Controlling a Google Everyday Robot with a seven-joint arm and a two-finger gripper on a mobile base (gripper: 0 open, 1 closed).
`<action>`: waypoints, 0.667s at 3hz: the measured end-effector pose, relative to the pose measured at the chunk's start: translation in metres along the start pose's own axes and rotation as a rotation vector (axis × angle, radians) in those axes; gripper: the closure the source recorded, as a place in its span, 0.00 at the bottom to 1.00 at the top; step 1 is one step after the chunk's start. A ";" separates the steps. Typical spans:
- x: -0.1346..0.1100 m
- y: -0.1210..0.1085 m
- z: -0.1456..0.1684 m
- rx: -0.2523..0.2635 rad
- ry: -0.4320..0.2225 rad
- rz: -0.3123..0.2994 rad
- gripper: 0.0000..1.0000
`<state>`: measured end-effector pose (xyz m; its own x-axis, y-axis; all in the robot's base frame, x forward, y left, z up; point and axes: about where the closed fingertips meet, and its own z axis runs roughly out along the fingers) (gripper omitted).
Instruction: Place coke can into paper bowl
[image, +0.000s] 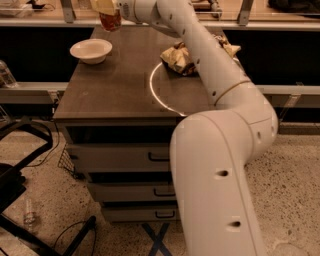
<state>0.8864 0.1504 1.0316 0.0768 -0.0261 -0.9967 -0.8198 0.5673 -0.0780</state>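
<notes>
The paper bowl (91, 50) is cream-white and stands empty at the far left of the brown cabinet top (115, 87). My gripper (106, 10) is at the top edge of the view, above and a little right of the bowl, shut on the coke can (110, 21), a red can held in the air. My white arm (210, 75) reaches across the cabinet top from the lower right.
A brown and yellow snack bag (177, 59) lies at the back right of the cabinet top, partly behind my arm. A white ring (159, 92) is marked on the top. Three drawers (120, 159) sit below. A black stand and cables (20, 165) are on the floor at left.
</notes>
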 end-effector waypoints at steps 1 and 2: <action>0.014 0.002 0.027 -0.027 0.010 -0.004 1.00; 0.027 0.014 0.044 -0.071 0.030 0.024 1.00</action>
<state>0.9015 0.1936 1.0043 0.0404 -0.0378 -0.9985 -0.8594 0.5084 -0.0540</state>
